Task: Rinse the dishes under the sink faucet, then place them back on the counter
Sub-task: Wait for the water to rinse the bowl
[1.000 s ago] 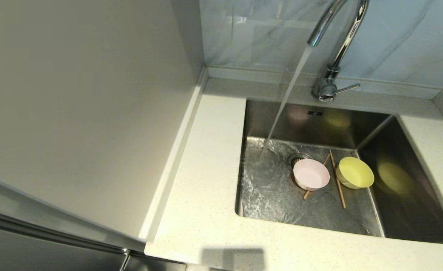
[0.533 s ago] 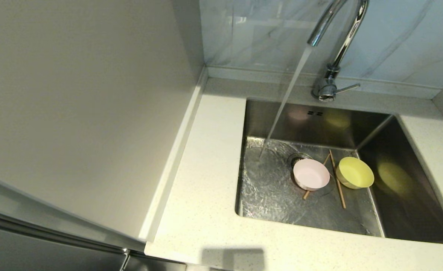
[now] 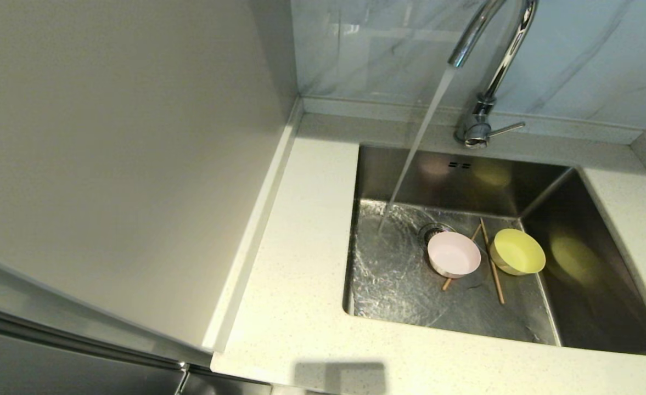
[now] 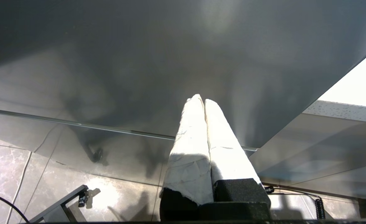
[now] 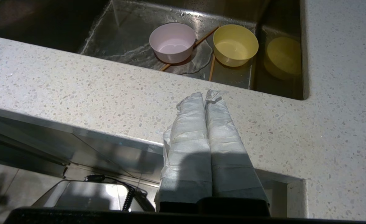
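Wall panel [image 3: 575, 60]: pale marbled, rising behind the worktop's back edge.
Cabinet side [image 3: 125, 164]: plain grey, standing along the left edge.
Floor tiles [image 4: 11, 174]: glossy, marbled.

- The right gripper [image 5: 205, 93], its white-wrapped fingers [image 5: 187, 124] pressed together, hangs over the speckled counter [image 5: 77, 90] by its front edge
- Beyond it in the sink [image 5: 123, 40]: a pink bowl [image 5: 172, 42] and a yellow bowl [image 5: 235, 44], both upright and apart
- Two chopsticks [image 5: 205, 33] lie between and under the bowls
- The sink floor is wet
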